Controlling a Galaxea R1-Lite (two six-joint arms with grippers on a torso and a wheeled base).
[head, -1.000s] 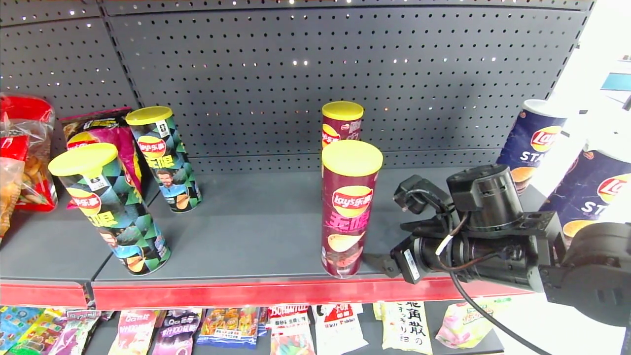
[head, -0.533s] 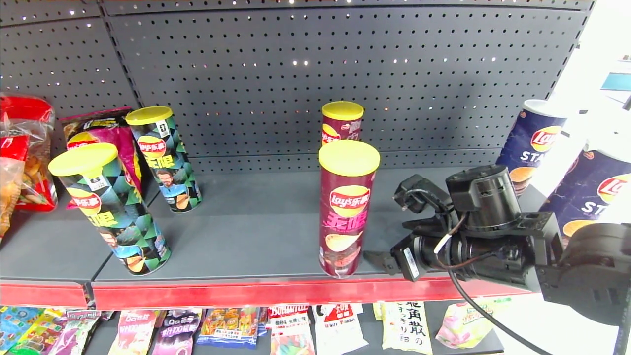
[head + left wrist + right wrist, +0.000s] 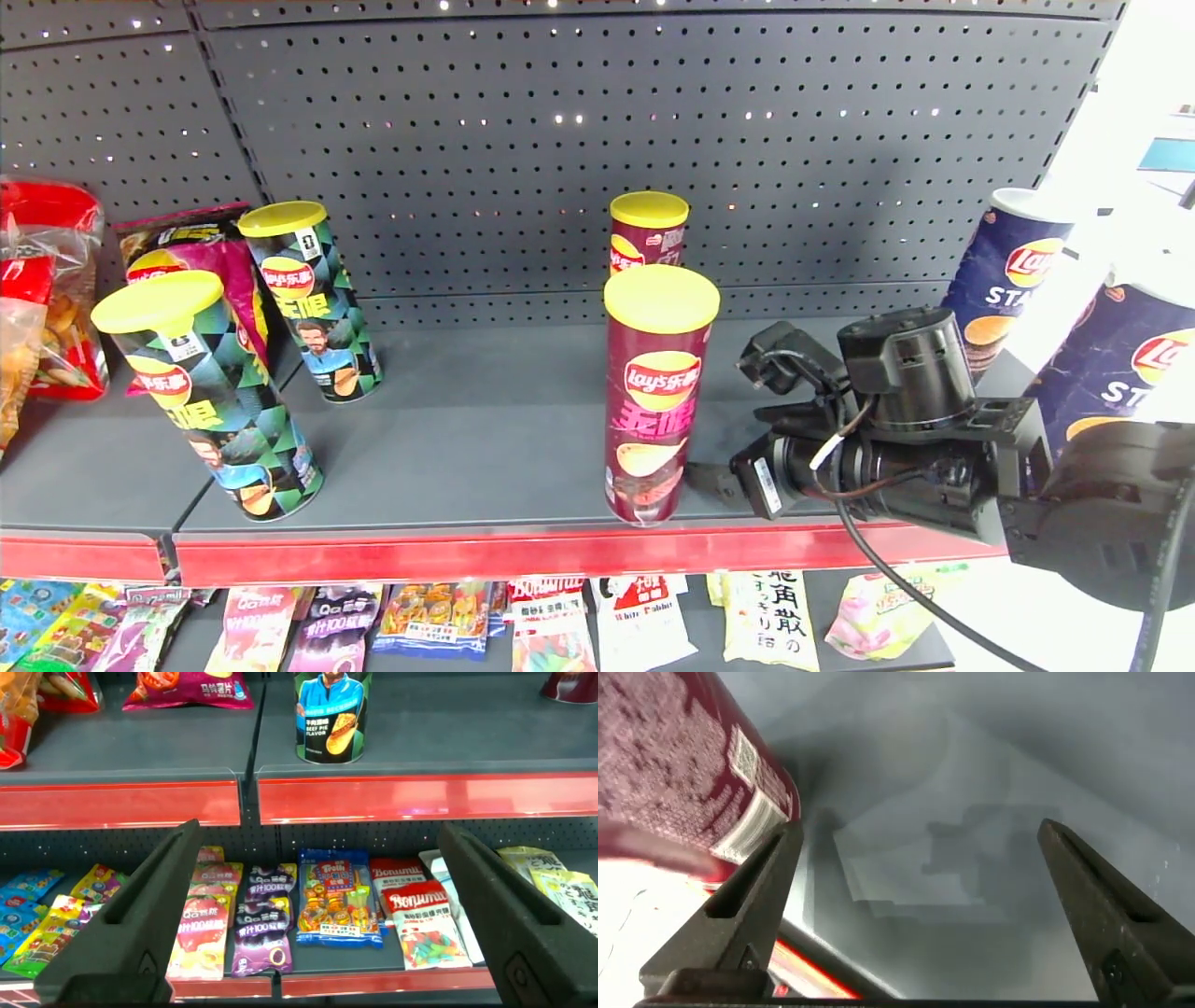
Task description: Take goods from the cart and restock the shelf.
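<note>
Maroon chip can (image 3: 658, 401) stands label-out near the shelf (image 3: 485, 439) edge for shoppers. Right gripper (image 3: 920, 826) sits just beside it, jaws apart, not gripping.

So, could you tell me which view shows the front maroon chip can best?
The head view: the front maroon chip can stands whole, lid to base, at the shelf edge. The right wrist view has its lower side, beside the open right hand. The left wrist view catches at most a sliver of its base.
</note>
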